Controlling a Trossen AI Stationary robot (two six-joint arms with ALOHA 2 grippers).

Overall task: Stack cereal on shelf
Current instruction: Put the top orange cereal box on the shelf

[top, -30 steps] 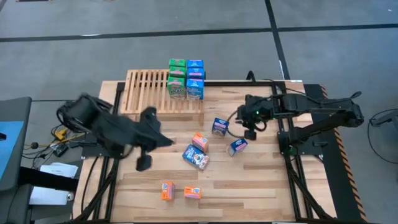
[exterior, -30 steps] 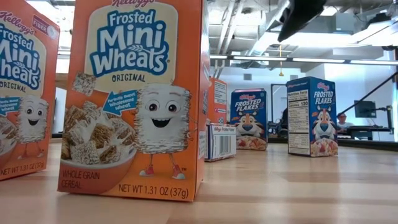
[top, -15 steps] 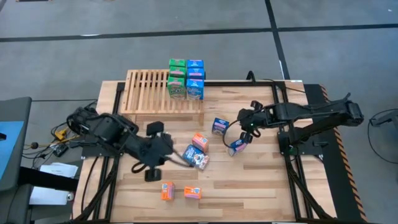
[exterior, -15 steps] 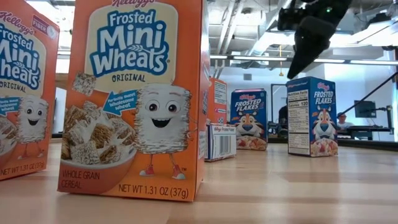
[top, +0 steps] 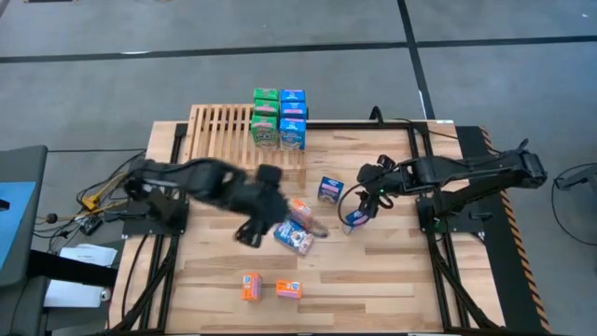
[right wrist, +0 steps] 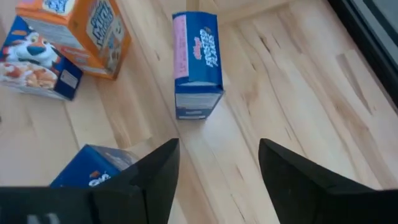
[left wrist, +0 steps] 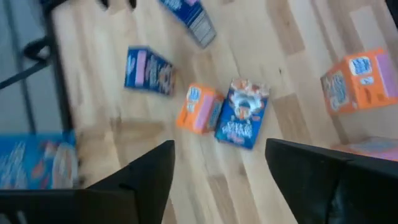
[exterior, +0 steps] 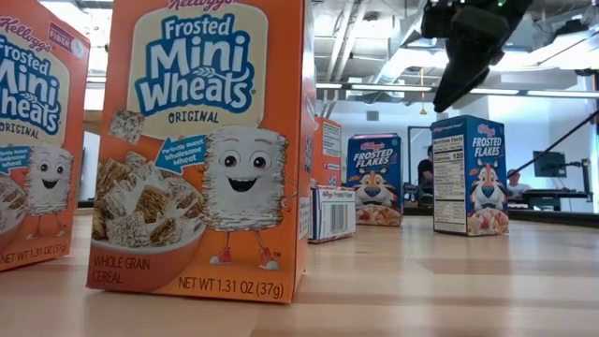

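**Both arms close in on the loose boxes with jaws spread**

Over the last second the left gripper [top: 266, 217] has swept in from the table's left side to the middle, and its fingers, closed a moment ago, now stand wide apart and hold nothing. Just ahead of it lie an orange box [left wrist: 198, 109] and a blue box [left wrist: 242, 113], touching one another. I judge that one of these is its next pick.

The right gripper [top: 366, 207] has come down over a blue box [top: 355, 220] lying just below its fingertips; its fingers have also spread and are empty. A second blue box [right wrist: 197, 62] stands a little farther ahead of it.

The shelf [top: 224, 138] sits well beyond both grippers, with six green and blue boxes [top: 279, 119] stacked at its right end. Two orange boxes [top: 271, 287] wait near the table's front edge, behind the left gripper. By my reckoning most of the stacking is left to do.
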